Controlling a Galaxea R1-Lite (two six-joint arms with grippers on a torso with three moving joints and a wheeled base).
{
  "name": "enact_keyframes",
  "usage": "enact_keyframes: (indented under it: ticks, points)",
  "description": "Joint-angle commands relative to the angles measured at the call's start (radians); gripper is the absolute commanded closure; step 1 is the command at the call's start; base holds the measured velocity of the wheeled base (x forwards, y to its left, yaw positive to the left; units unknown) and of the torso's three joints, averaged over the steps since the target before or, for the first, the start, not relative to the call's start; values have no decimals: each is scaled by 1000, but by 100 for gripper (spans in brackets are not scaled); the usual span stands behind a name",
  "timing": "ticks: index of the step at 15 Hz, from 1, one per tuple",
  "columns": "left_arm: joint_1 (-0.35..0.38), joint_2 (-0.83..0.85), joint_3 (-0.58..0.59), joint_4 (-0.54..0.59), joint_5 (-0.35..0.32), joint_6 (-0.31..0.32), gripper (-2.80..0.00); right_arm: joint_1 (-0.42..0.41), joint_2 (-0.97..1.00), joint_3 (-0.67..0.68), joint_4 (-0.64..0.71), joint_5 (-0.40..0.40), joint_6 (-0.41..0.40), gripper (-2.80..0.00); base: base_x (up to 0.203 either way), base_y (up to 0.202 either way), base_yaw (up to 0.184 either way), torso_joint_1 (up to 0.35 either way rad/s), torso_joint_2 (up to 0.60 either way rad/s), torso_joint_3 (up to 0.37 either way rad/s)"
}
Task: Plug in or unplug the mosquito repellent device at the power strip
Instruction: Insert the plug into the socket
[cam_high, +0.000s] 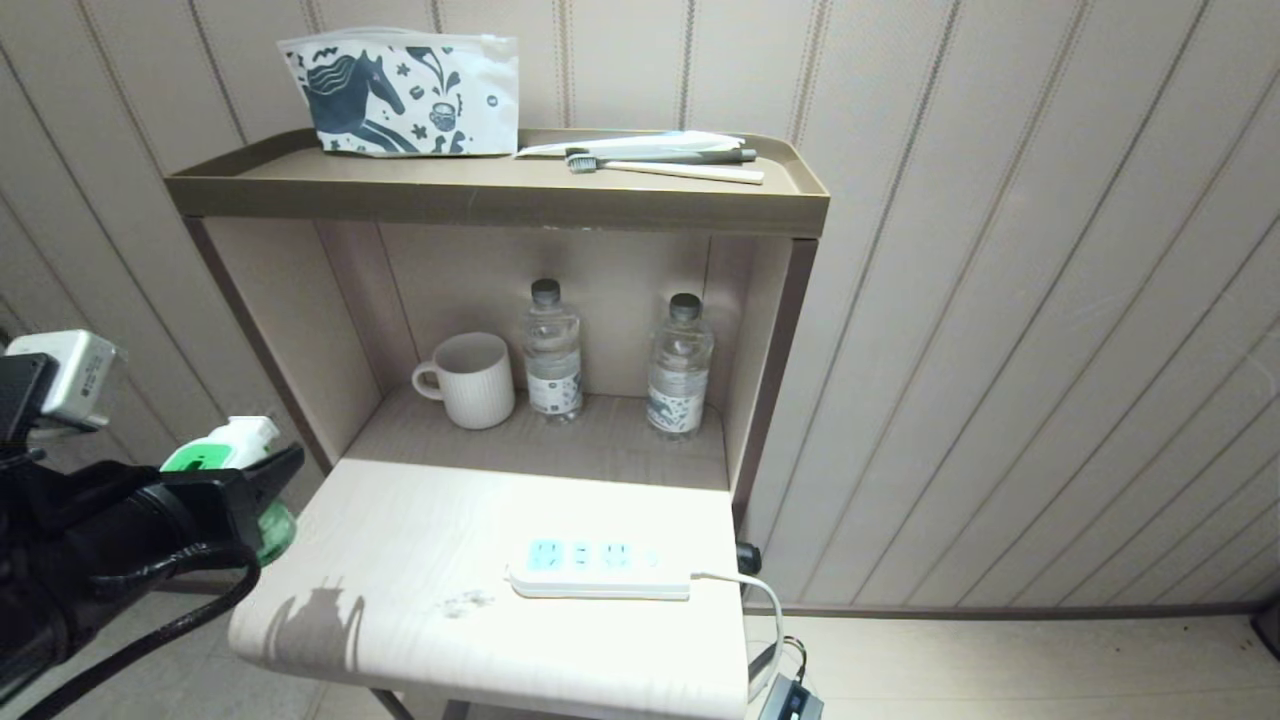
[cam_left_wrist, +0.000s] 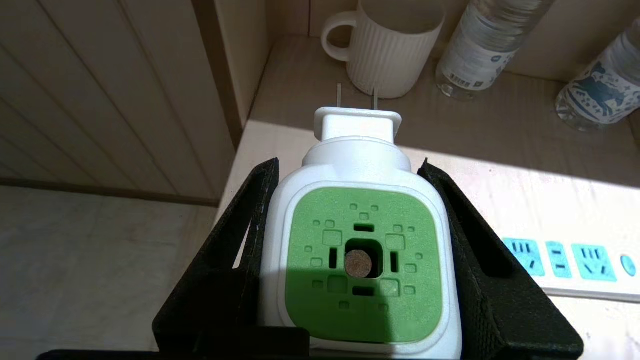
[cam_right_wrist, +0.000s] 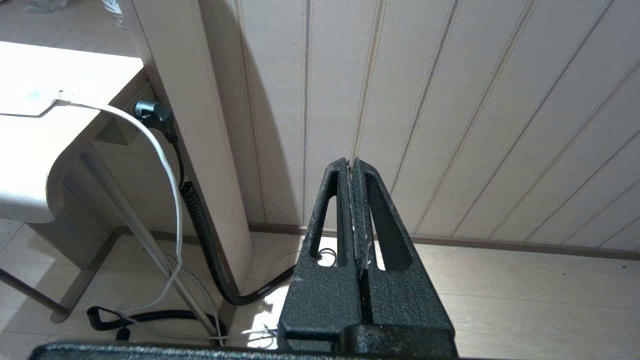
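The left tool (cam_high: 262, 478) gripped the repellent device (cam_left_wrist: 361, 250), well left of the power strip (cam_high: 600, 568); misaligned prongs could jam.

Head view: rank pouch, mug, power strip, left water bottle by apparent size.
1. pouch, clearly largest.
2. power strip and left water bottle: alike, one long and flat, one tall; the strip is nearer the camera, so unranked.
3. mug, smallest.

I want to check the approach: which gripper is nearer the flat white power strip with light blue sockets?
Left. The left gripper holds the green-and-white repellent device beside the tabletop, left of the power strip; the right gripper hangs low beside the stand.
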Motion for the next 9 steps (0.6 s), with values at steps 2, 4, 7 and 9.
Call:
enact_keyframes:
  ticks: [2, 4, 7, 9]
  points:
    - [4, 182, 91, -188, -27, -53, 0, 0, -1, 0, -1, 1, 0, 0, 0, 0, 0, 0, 0, 0]
    - [4, 295, 117, -292, -35, -84, 0, 0, -1, 0, 0, 1, 0, 0, 0, 0, 0, 0, 0, 0]
    - [4, 421, 134, -442, -38, -104, 0, 0, -1, 0, 0, 1, 0, 0, 0, 0, 0, 0, 0, 0]
    - [5, 470, 135, -522, -36, -106, 0, 0, -1, 0, 0, 0, 0, 0, 0, 0, 0, 0, 0, 0]
